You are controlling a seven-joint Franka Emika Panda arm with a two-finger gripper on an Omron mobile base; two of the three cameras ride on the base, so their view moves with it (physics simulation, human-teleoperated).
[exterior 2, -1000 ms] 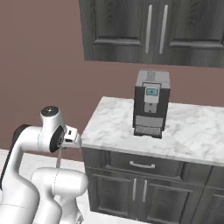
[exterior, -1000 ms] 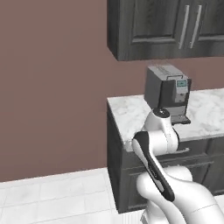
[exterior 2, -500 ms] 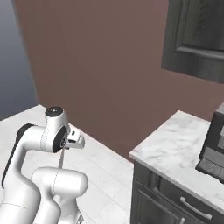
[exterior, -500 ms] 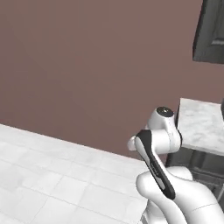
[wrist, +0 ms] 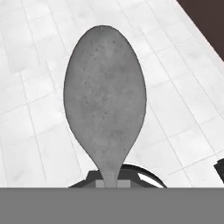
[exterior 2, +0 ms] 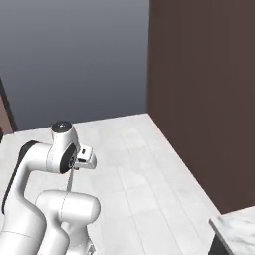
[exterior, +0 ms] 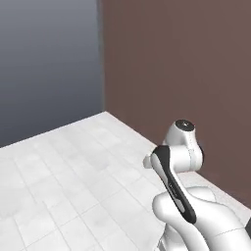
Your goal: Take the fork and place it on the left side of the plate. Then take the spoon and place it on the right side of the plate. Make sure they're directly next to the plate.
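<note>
Your gripper (exterior 2: pixel 79 163) pinches the spoon (wrist: pixel 105 100) by its handle (bowl pointing outward) — a carry hold, I'd judge — above the tiled floor (exterior 2: pixel 149 164).

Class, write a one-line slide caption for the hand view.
Grey spoon gripped in the pincer, bowl foremost, above white floor tiles.

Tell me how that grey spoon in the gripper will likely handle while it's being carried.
The spoon looks like solid grey metal, so probably stiff and unlikely to flex. Its handle appears thin and smooth where the gripper pinches it, so it might pivot or slip in the grip. The broad oval bowl sticks out well beyond the grip, so the far end may swing if the base turns sharply.
</note>
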